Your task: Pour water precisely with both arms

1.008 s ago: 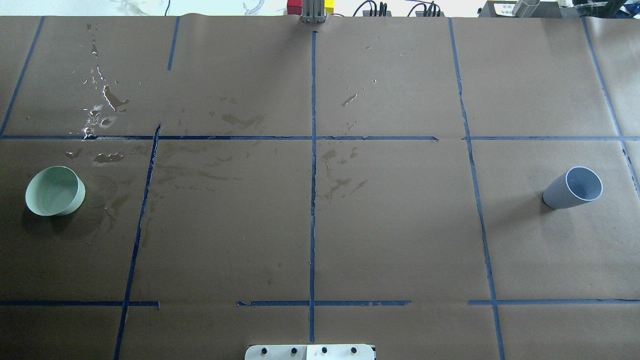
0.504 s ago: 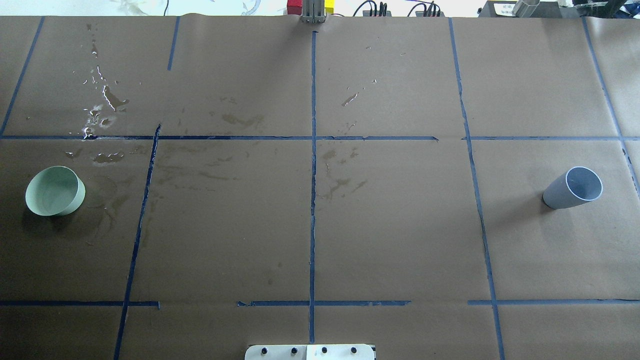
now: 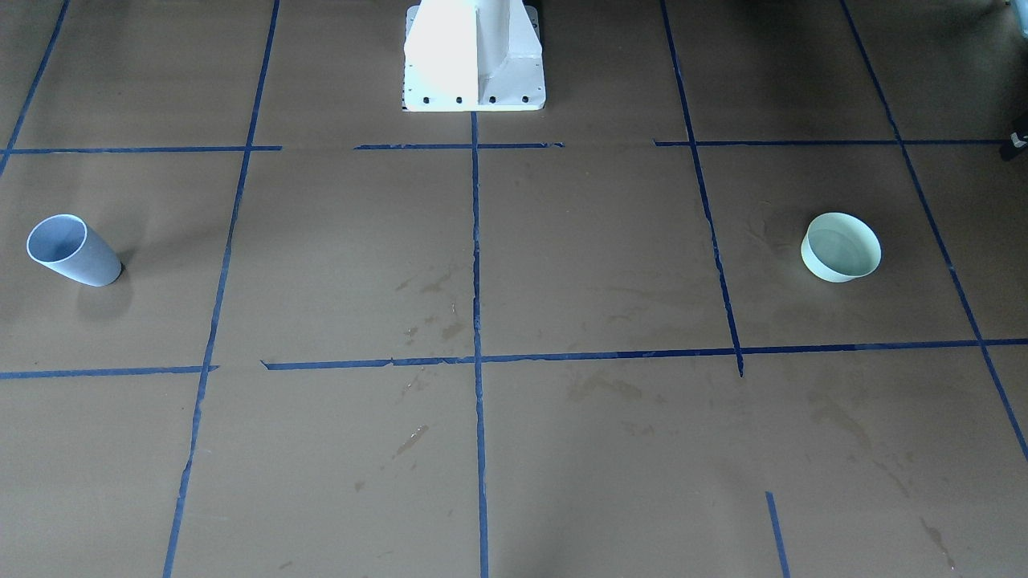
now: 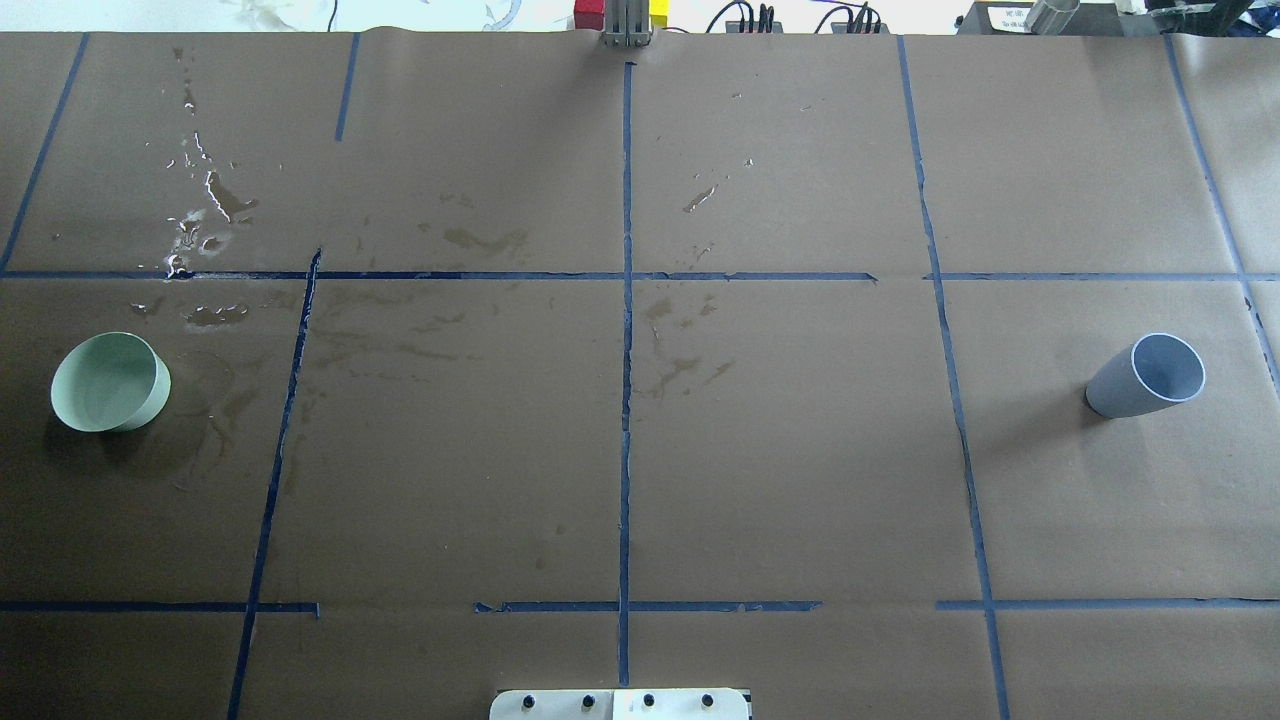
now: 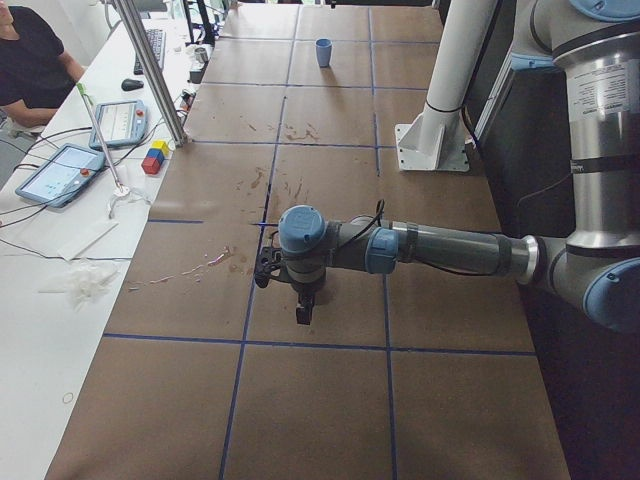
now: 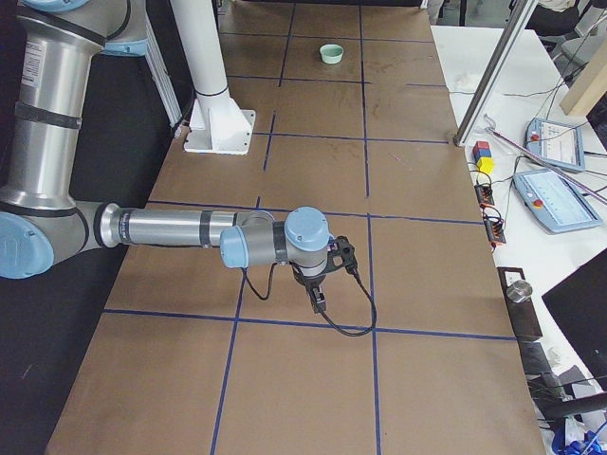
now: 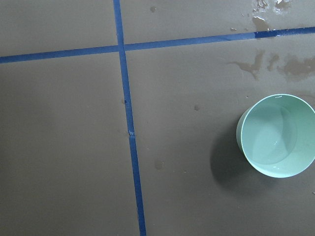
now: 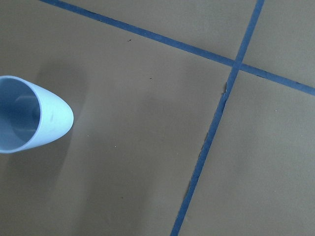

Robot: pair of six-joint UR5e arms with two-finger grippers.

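A pale green bowl (image 4: 108,382) stands upright at the table's left, also in the front view (image 3: 841,247) and at the right edge of the left wrist view (image 7: 276,135). A blue-grey cup (image 4: 1147,376) stands at the table's right, also in the front view (image 3: 72,250) and the right wrist view (image 8: 29,119). My left gripper (image 5: 303,310) hangs pointing down over the table and shows in the exterior left view and just at the front view's right edge. My right gripper (image 6: 318,301) points down likewise and shows only in the exterior right view. I cannot tell whether either is open or shut. Neither touches a vessel.
Water puddles (image 4: 200,215) lie behind the bowl, with damp stains toward the centre. Blue tape lines (image 4: 626,300) grid the brown paper. The white pedestal base (image 3: 474,60) stands at the robot's side. A side bench holds tablets (image 5: 60,170) and coloured blocks (image 5: 154,158); a person (image 5: 30,60) sits there.
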